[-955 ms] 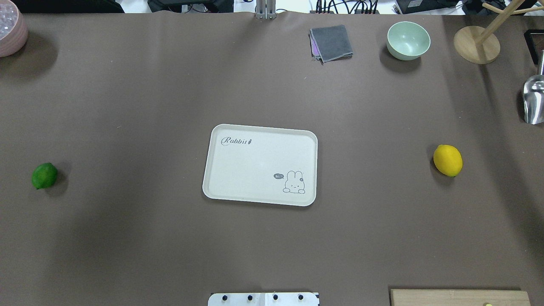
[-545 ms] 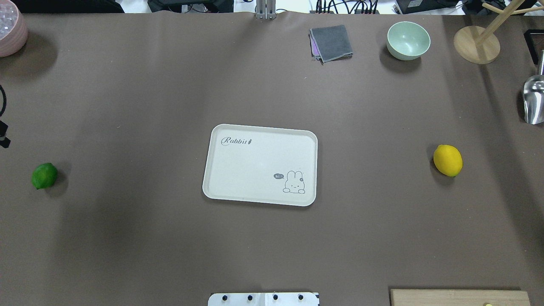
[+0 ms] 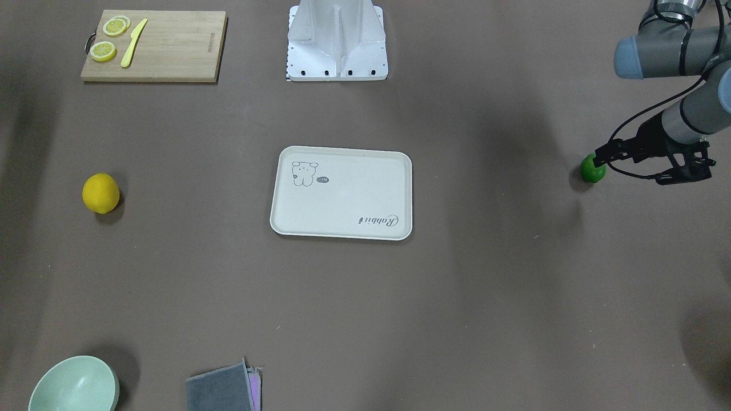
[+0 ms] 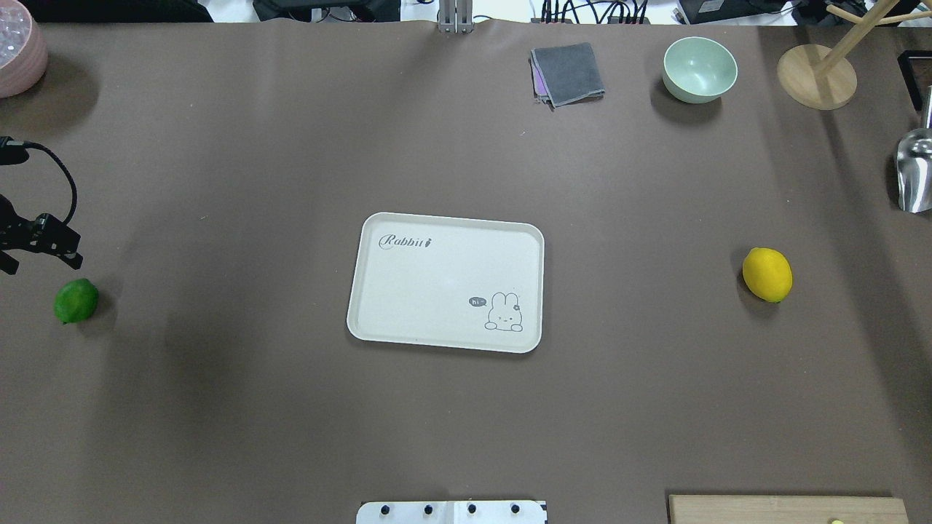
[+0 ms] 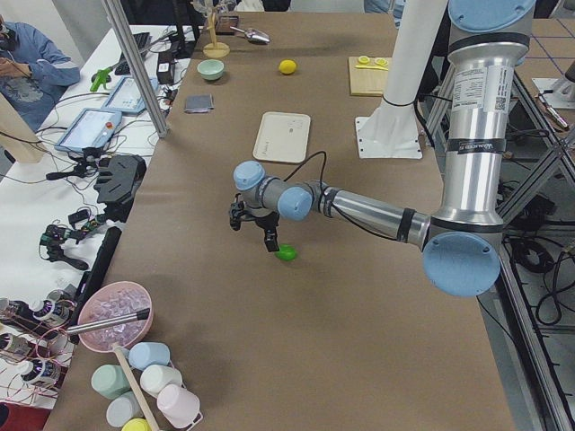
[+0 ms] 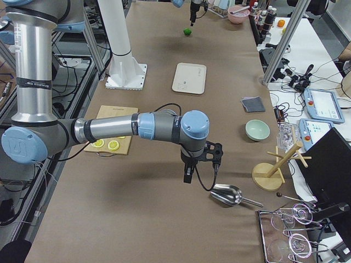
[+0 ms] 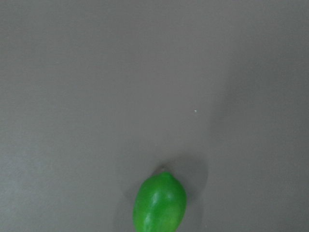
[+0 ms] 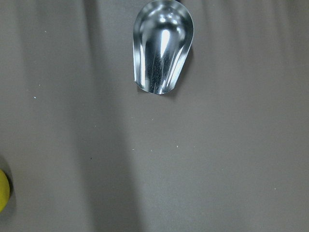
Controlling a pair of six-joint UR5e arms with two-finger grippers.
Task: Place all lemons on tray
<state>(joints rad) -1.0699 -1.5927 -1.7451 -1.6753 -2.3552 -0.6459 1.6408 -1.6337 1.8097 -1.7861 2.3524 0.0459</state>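
The cream tray with the rabbit drawing lies in the table's middle, with nothing on it. The green lemon sits far to its left and shows at the bottom of the left wrist view. My left gripper hovers just beside and above it, apart from it, and looks open and empty. The yellow lemon sits far to the tray's right. My right gripper hangs above the table near the metal scoop; it is open. Only the yellow lemon's edge shows in the right wrist view.
A wooden cutting board with lemon slices and a yellow knife lies near the robot base. A green bowl, grey cloth, wooden stand, metal scoop and pink bowl line the far and side edges.
My left arm has come into the overhead view from the left edge and moved toward the green lemon. The lemons and the tray have not moved.
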